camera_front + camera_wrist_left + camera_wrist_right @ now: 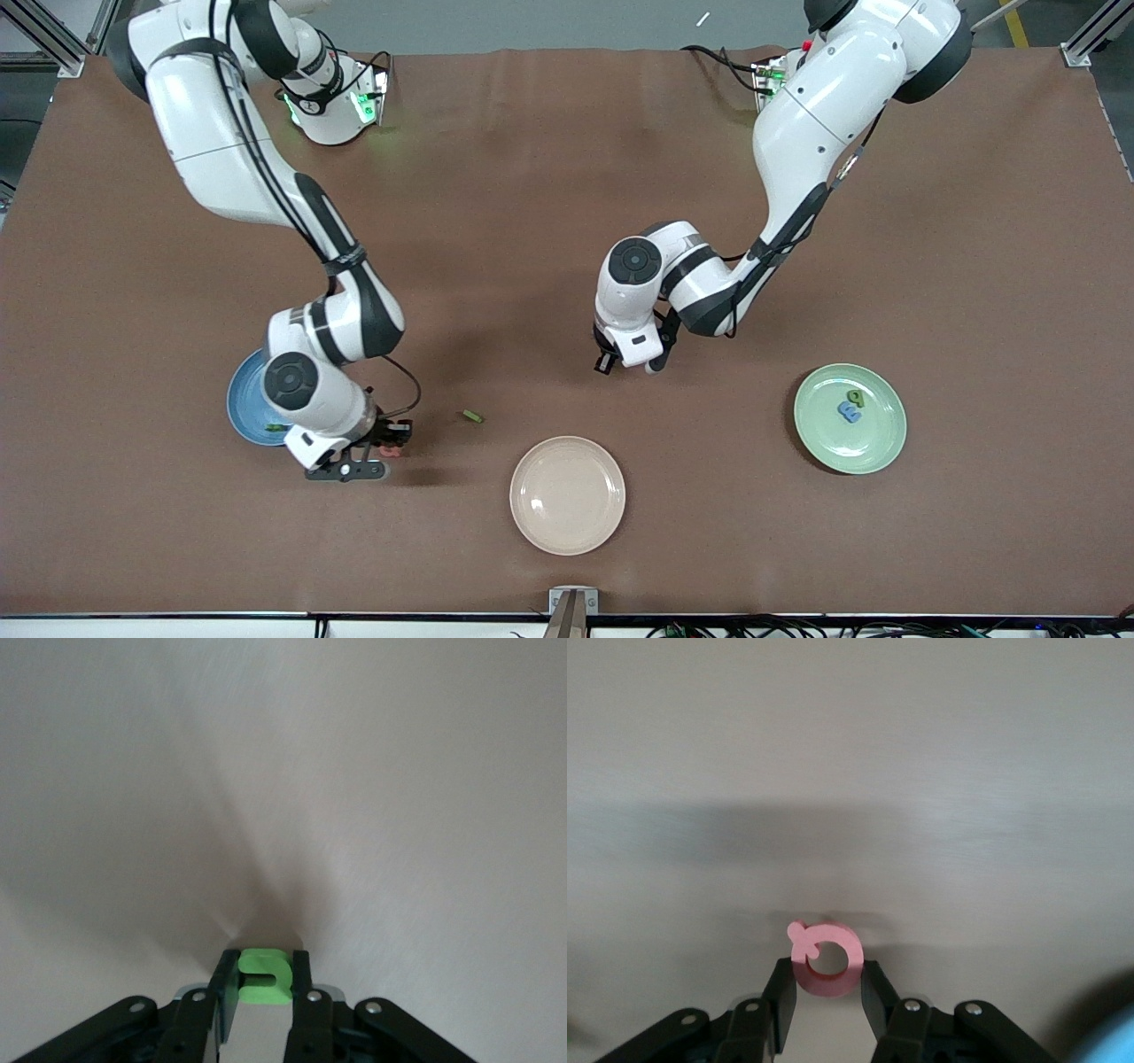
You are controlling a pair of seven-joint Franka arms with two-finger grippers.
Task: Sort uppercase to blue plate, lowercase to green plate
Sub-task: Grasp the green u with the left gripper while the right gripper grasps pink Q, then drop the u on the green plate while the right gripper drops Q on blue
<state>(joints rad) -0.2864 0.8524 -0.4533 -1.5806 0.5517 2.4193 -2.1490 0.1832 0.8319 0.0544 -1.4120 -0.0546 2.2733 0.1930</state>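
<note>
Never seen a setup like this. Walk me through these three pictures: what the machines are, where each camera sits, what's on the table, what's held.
Two white robot arms work at a brown table. One picture looks down from across the table; the other two come from cameras on each arm's wrist. The right claw, low beside the blue plate, grips a pink Q. The left claw, over bare table, grips a small green letter. A green plate holds a blue letter and a green one. A cream plate and a loose green letter lie between the two plates.

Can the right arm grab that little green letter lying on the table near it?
Probably not yet: the right gripper is shut on the pink Q. The green letter lies in the open beside it.
</note>
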